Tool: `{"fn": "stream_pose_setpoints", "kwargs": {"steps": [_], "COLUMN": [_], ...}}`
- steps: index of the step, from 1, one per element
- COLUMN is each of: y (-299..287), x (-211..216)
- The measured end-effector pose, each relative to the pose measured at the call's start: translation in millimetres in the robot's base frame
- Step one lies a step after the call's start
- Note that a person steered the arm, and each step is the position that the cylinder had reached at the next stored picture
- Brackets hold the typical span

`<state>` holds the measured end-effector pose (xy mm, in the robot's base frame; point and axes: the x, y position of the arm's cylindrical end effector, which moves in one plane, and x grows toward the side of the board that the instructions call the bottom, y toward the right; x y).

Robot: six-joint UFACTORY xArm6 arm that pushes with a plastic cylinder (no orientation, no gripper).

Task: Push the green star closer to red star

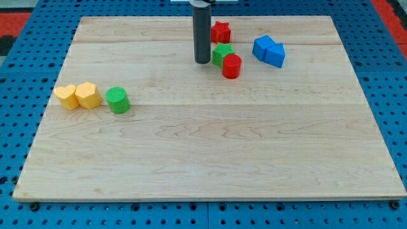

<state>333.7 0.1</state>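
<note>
The green star (222, 53) lies near the view's top, just below the red star (220, 32), with a small gap between them. A red cylinder (231, 66) touches the green star's lower right side. My tip (202, 62) rests on the board just left of the green star, very close to it or touching it. The dark rod rises straight up out of the view's top.
Two blue blocks (269, 51) sit together right of the red cylinder. At the view's left stand two yellow blocks (77, 96) side by side and a green cylinder (117, 100) just right of them. The wooden board (210, 159) lies on a blue pegboard.
</note>
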Motion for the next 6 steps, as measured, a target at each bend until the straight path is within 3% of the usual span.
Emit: {"fn": "stream_pose_setpoints", "kwargs": {"steps": [3,4,5,6], "y": [94.7,68.1,39.7,-10.1], "x": [-3.6,-35.7,-34.2,11.4]}}
